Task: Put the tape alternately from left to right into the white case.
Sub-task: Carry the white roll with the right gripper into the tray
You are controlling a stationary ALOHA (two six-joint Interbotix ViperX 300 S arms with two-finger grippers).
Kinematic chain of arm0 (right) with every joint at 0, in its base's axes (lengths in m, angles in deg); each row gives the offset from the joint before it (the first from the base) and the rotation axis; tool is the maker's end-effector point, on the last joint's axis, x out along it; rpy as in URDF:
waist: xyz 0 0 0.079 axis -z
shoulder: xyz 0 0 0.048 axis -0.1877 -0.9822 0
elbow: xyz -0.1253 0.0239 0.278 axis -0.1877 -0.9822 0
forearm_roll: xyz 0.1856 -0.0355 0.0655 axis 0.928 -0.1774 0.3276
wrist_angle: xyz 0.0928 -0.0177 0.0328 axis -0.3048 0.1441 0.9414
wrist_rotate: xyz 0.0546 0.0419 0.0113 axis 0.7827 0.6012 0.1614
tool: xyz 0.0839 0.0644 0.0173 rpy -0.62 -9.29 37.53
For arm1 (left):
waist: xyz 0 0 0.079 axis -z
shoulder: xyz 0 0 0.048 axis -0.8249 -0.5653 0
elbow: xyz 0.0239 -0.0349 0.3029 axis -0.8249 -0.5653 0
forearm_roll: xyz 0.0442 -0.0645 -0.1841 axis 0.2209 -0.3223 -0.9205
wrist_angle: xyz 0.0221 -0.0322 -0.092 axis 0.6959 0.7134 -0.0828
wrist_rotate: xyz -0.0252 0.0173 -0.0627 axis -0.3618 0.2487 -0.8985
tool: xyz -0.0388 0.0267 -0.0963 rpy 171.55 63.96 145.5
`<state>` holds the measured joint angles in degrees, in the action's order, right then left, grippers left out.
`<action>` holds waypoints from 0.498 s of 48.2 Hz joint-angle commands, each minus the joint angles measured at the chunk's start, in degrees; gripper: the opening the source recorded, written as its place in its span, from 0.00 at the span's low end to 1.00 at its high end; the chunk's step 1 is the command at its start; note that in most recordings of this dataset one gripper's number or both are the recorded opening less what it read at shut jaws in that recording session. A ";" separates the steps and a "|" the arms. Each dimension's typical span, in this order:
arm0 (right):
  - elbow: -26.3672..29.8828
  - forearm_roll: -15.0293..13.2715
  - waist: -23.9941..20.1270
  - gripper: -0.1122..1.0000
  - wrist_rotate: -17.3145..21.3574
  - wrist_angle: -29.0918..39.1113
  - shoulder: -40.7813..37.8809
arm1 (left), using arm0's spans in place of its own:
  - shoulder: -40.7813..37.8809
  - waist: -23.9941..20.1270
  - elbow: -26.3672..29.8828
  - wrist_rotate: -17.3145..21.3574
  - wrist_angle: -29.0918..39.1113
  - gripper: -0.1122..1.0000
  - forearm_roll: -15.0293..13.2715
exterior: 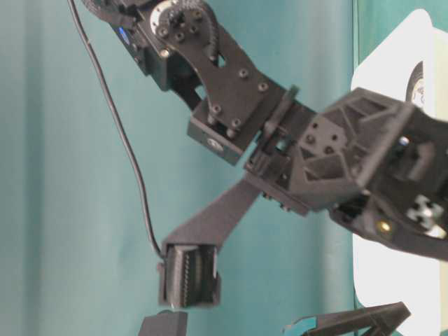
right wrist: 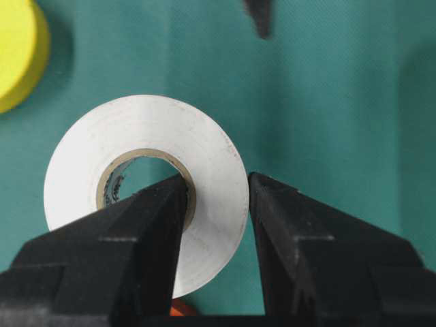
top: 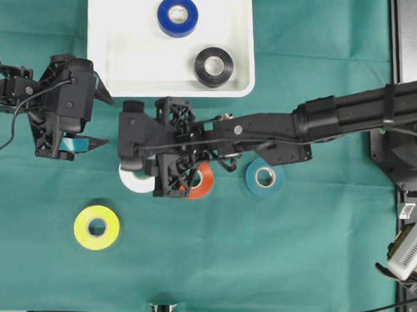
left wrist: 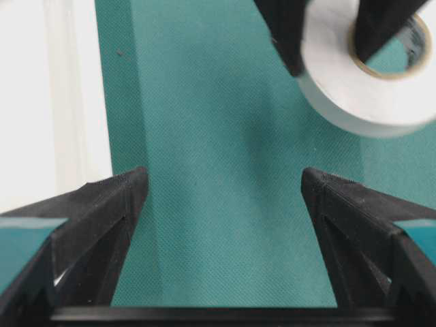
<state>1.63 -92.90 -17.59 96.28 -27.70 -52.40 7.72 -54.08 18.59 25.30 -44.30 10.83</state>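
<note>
Two rolls, blue (top: 177, 15) and black (top: 214, 66), lie in the white case (top: 109, 63). My right gripper (right wrist: 218, 197) pinches the white roll (right wrist: 146, 191) wall, left of red (top: 202, 181). My left gripper (left wrist: 221, 187) stands wide, holding nothing.

**Tape rolls and white case: positions**

White case (top: 107, 29): shallow rectangular tray, rounded corners, raised rim, at the top edge of the green cloth. Two rolls lie flat inside: blue roll (top: 177, 15) toward the far side, black roll (top: 214, 66) near the front right corner, apart from each other.

White roll (right wrist: 145, 194): glossy, tan core, pinched through its wall, one finger in the core and one outside; in the left wrist view it appears lifted off the cloth.

Red roll (top: 202, 181): flat on the cloth, partly hidden, just right of the white one.

Teal roll (top: 265, 177): flat on the cloth, further right.

Yellow roll (top: 96, 227): flat, alone, lower left.
</note>
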 commanded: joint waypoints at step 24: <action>-3.16 -3.96 9.32 0.12 0.00 0.00 7.21 | 0.70 0.18 0.35 -0.09 -0.26 0.99 -0.09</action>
<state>-2.06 -96.24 -9.68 96.19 -27.52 -47.56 7.72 -54.08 18.50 25.30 -44.30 10.83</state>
